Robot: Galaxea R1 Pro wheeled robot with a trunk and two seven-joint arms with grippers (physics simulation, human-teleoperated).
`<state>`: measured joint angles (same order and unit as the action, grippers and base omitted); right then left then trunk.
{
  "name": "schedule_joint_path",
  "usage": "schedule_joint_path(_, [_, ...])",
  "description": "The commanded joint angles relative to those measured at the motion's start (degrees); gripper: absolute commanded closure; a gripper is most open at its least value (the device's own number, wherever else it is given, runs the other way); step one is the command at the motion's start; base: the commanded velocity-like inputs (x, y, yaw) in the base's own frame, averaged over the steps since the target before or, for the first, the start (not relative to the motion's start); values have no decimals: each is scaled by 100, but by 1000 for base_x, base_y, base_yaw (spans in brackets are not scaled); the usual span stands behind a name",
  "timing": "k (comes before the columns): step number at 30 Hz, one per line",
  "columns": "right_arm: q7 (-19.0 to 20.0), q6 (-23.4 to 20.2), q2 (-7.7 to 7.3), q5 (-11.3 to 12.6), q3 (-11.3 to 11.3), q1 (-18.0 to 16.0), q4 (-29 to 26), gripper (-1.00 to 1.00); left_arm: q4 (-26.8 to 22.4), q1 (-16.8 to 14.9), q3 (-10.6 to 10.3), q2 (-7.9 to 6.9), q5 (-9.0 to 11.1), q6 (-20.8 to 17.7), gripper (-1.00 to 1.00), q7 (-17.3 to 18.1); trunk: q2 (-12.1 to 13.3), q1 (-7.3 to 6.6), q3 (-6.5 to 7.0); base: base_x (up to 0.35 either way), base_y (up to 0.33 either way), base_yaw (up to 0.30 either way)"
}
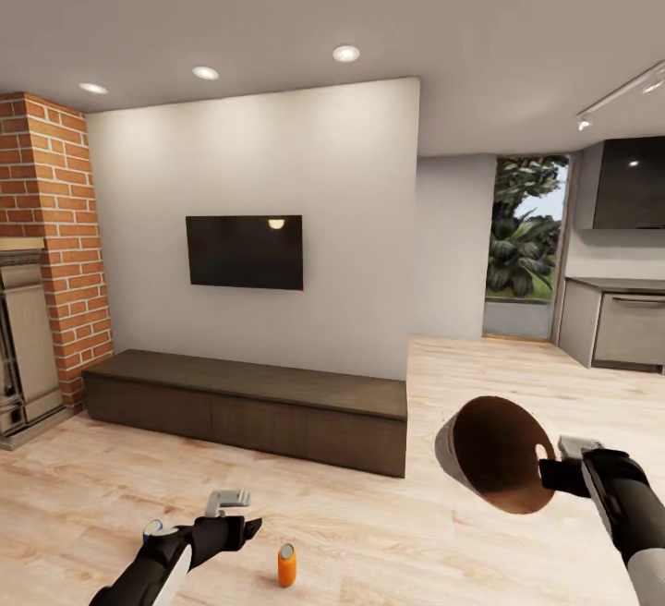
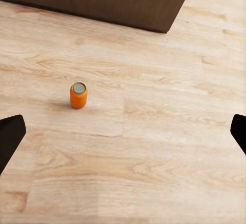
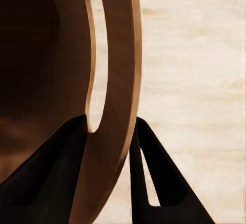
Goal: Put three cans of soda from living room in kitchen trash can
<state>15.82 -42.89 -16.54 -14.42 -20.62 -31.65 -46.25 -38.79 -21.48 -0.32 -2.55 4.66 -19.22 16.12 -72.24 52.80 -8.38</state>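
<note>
Orange can (image 1: 287, 565) beside open left tool (image 1: 242, 515)

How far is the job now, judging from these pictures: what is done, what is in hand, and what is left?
Done: the right gripper has the trash can lifted, its fingers pinching the rim.

In hand: the open left gripper hovers beside one orange soda can, standing upright on the wood floor in front of the dark bench.

Left: no can is visibly binned; the third can still needs finding.
</note>
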Motion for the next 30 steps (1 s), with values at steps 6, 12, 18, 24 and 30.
schedule_joint_path(6, [79,-593,-2,55,78,-389,-26,100,73,3,-3,0,-1,50,-100,2,-1,0,0,0,0,0])
schedule_joint_path(12, [79,-1342,0,-328,201,-960,-25,100,161,3,-3,0,0,87,-100,2,-1,0,0,0,0,0])
schedule_joint_path(18, [74,-1711,4,-687,294,-1385,54,100,175,4,-3,0,0,93,-100,-2,-1,0,0,0,0,0])
schedule_joint_path(24, [-238,-1711,1,-999,316,-1967,810,100,178,4,-3,0,0,94,-100,3,-1,0,0,0,0,0])
schedule_joint_path(30, [-575,-1711,-11,-1053,314,-2280,1400,100,179,4,-3,0,0,94,-100,4,-1,0,0,0,0,0])
